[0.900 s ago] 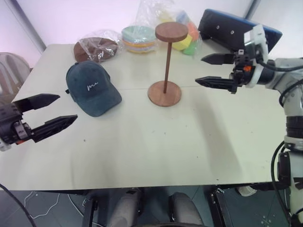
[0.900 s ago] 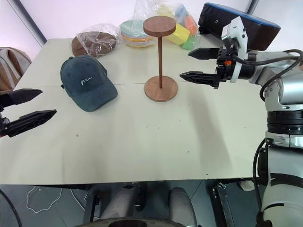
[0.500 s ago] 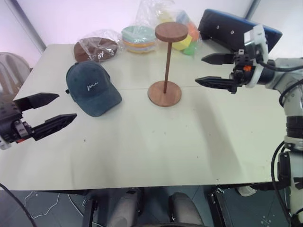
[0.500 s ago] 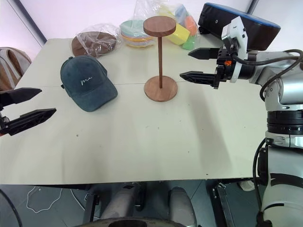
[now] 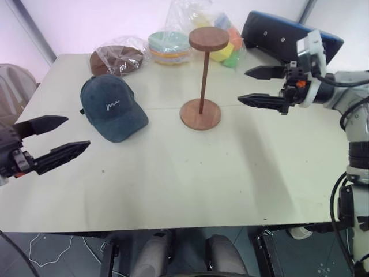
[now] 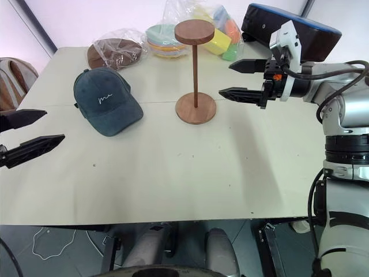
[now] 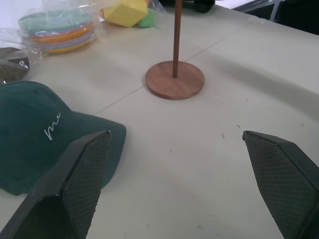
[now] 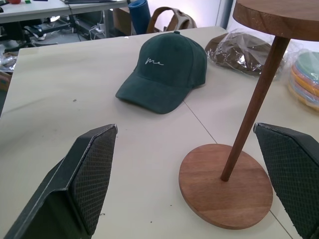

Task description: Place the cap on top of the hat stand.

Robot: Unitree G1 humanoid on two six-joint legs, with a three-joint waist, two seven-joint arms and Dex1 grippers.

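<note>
Black-fingered left pincer (image 5: 56, 141) and right pincer (image 5: 258, 86) hover level over the table (image 5: 190, 173), both spread apart.

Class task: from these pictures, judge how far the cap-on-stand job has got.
Done: nothing; the cap lies on the table, apart from the stand, whose top disc is bare. In hand: nothing; left gripper and right gripper are open and hold nothing. Left: grasp, lift, place.

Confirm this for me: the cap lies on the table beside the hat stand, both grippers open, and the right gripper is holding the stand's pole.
Wrong on one point: the right gripper holds nothing. The left eye view shows it open, hovering apart from the hat stand. The rest is right: the cap lies on the table beside the stand, and the left gripper is open too.
</note>
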